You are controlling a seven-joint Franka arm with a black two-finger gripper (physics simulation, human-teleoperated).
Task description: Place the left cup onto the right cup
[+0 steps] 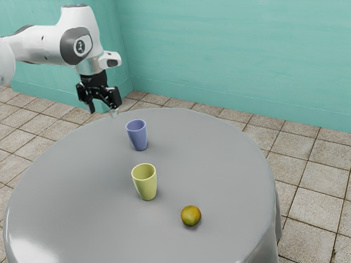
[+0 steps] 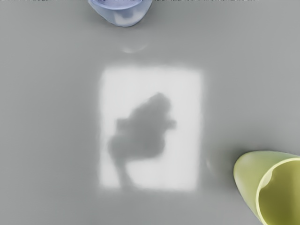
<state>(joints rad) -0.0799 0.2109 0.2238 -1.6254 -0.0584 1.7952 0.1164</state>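
A lavender-blue cup (image 1: 136,134) stands upright, mouth up, on a round grey worktop (image 1: 219,181), toward its far side. It is probably the "left" cup of the task, since it sits slightly toward the exterior view's left of the other cup and on the side nearer the arm. A yellow-green cup (image 1: 144,181), probably the "right" one, stands upright closer to the camera, apart from the blue cup with bare worktop between them. Both rest on their narrow bases with open rims upward, so one could be set down onto the other. Nothing is stacked yet. A small round orange-green fruit (image 1: 191,215) lies near the yellow-green cup, toward the exterior view's right, and appears to have no part in the job. The black gripper (image 1: 112,113) hangs in the air above the worktop's far edge, beyond the blue cup and higher than its rim. It holds nothing, and how far apart it is set cannot be told. It seems to be staged for an approach from above. In the wrist view the blue cup (image 2: 121,11) and the yellow-green cup (image 2: 272,187) sit at opposite edges, with the hand's dark shadow (image 2: 140,136) on a pale patch of worktop between them
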